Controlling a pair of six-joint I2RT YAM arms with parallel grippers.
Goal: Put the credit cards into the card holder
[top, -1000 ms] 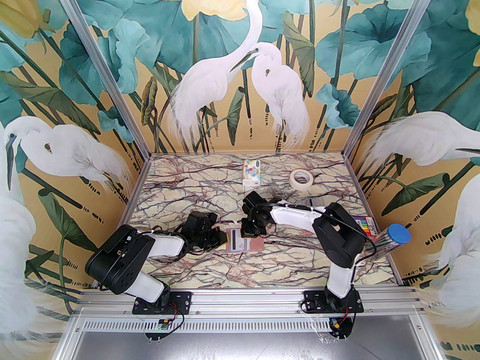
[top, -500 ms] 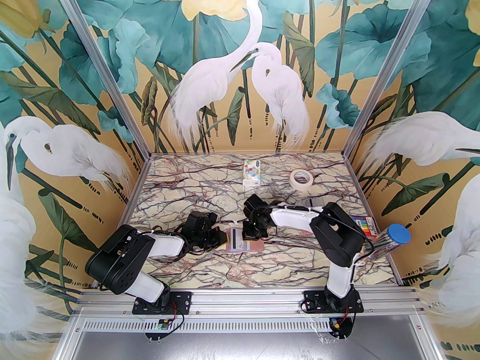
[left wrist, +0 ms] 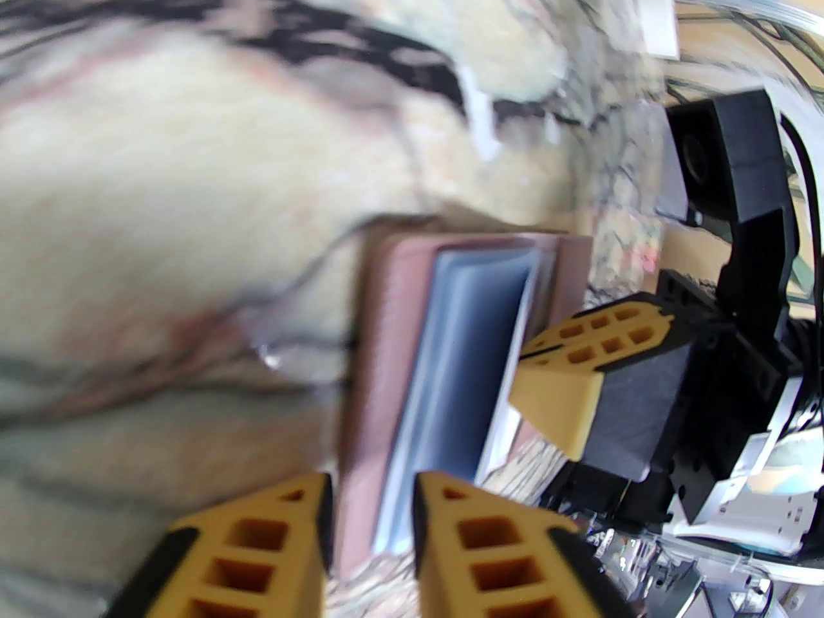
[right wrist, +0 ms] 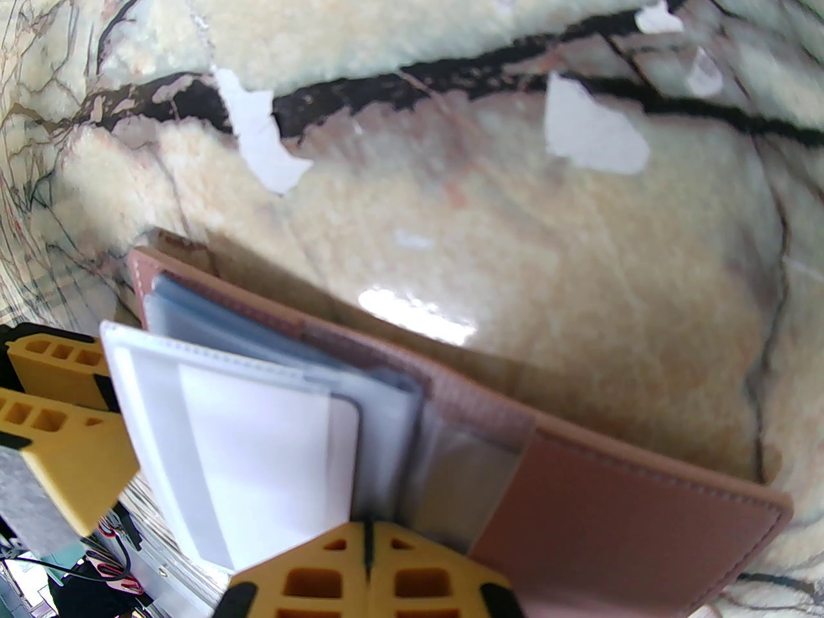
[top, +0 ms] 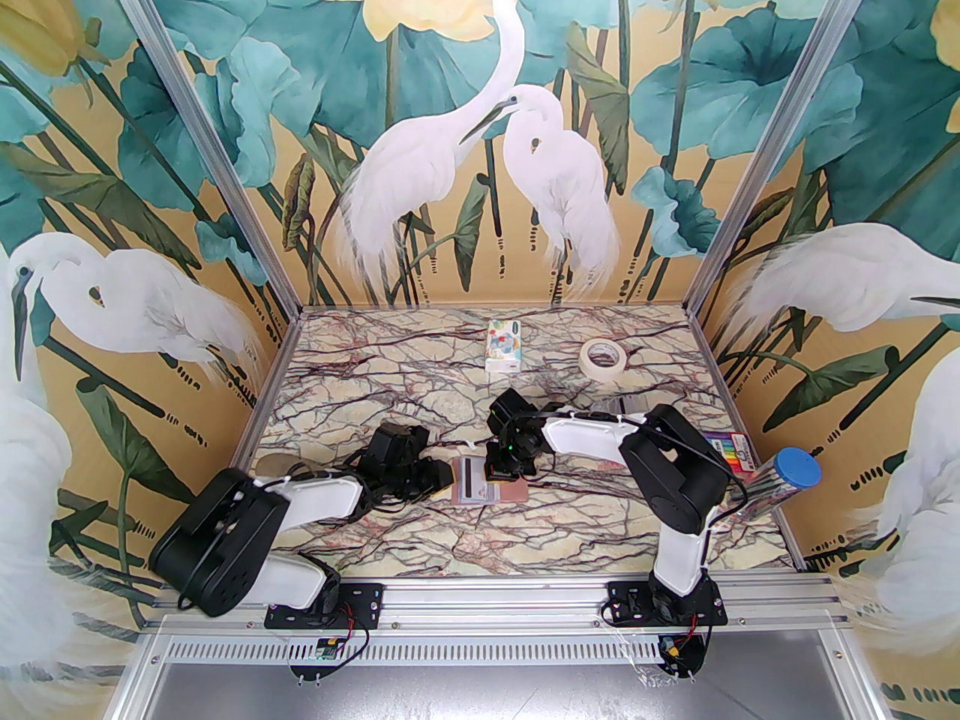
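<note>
The marble-veined tabletop [top: 360, 402] carries the card holder [top: 514, 492] near its middle, lying open between the tips of the two arms. From above it reads as a pink flap on the right and, on the left leaf, a credit card [top: 469, 478] with a dark stripe. At that range both pincers are dark shapes and their jaws cannot be read.

The right wrist view adds the inside of the holder: pale blue lining, a fan of clear sleeves [right wrist: 386, 396], and a pale card within the top sleeve. There the right pincer [right wrist: 367, 548] has its jaws together, tips down on the sleeves near the fold, with the pink flap to its right.

The left wrist view is blurred and looks along the holder from its left edge. The left pincer [left wrist: 372, 499] has its jaws apart, and the holder's near edge lies just beyond the gap. I cannot tell whether they touch. On the holder's far side rests a yellow fingertip of the right pincer.
</note>
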